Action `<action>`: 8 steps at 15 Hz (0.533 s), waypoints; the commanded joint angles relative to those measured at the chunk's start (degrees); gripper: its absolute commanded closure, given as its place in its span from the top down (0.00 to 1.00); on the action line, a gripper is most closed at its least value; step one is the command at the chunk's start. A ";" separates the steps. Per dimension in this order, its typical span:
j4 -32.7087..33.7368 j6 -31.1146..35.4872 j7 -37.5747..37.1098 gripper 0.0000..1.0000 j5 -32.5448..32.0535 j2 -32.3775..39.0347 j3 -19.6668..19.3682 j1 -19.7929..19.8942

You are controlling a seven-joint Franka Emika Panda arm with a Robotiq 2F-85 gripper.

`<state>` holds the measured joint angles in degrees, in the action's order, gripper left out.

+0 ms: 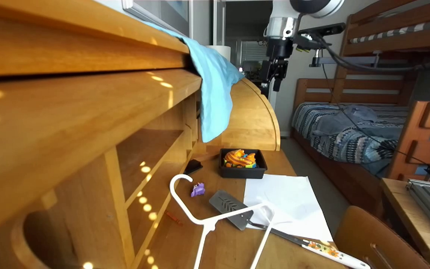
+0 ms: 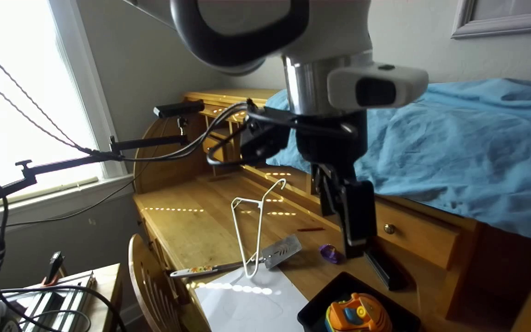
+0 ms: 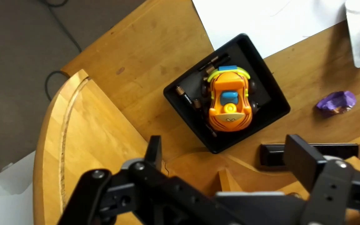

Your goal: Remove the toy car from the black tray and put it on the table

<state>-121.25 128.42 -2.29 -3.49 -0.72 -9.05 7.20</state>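
Observation:
The toy car, orange and yellow with a blue seat and dark wheels, lies in the black tray in both exterior views (image 1: pixel 239 160) (image 2: pixel 358 314) and the wrist view (image 3: pixel 230 120). The square black tray (image 1: pixel 237 173) (image 2: pixel 310 315) (image 3: pixel 269 93) stands on the light brown wooden table (image 1: pixel 283 164) (image 2: pixel 191 226) (image 3: pixel 158 59). Several batteries lie beside the car in the tray. My gripper (image 1: pixel 271 85) (image 2: pixel 345 228) (image 3: pixel 223 139) is open and empty, with its fingers wide apart. It hangs above the desk, higher than the tray and apart from the car.
A white paper sheet (image 1: pixel 284 203) touches the tray's side. A spatula (image 1: pixel 233 207), a white hanger (image 1: pixel 209 222), a purple object (image 1: pixel 198 189) and a black box (image 3: pixel 333 151) lie on the desk. A curved desk side (image 3: pixel 95 137) and blue cloth (image 2: pixel 468 152) stand close by.

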 commanded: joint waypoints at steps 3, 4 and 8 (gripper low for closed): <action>2.20 4.40 -5.01 1.00 -1.68 9.40 0.69 -0.35; 3.19 2.11 -5.22 1.00 -1.59 10.83 0.61 -0.40; 1.82 3.70 -3.41 1.00 -0.10 10.60 0.67 -0.24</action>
<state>-119.56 132.33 -5.74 -3.58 9.90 -8.51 6.80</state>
